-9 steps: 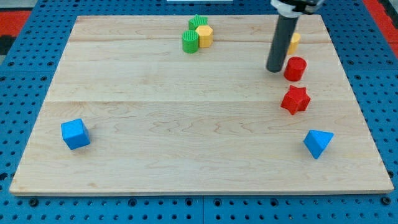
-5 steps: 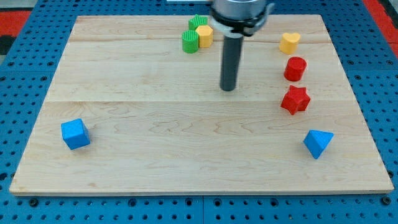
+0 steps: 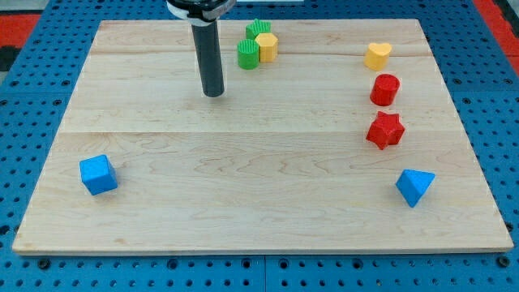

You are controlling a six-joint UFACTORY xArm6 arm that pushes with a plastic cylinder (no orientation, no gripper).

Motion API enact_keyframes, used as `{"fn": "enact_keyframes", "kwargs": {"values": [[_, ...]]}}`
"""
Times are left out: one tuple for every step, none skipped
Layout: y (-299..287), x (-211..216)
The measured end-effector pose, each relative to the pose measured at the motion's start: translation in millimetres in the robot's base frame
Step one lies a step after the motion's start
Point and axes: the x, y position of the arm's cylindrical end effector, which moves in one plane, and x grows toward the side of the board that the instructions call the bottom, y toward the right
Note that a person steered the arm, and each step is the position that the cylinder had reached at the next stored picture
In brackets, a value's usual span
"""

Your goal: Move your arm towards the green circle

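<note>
Green circle (image 3: 247, 55): near surface (image 3: 162, 211) top edge, left of centre, touching yellow hexagon (image 3: 266, 46) on its right; second green block (image 3: 256, 30) just behind, shape unclear
Tip (image 3: 213, 93): on bare wood, below and to view's left of green circle, near but apart, touching no block
Gripper: not fitted; rod only, holding nothing
Right side, top to bottom: yellow heart (image 3: 377, 55), red cylinder (image 3: 385, 89), red star (image 3: 384, 130), blue triangle (image 3: 414, 186)
Blue cube (image 3: 98, 174): lower left, well apart from all else
</note>
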Motion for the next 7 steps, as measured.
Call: {"fn": "enact_keyframes", "kwargs": {"values": [[-3, -19], [-3, -47], [-9, -75], [0, -87], [2, -101], [28, -103], [45, -106]]}}
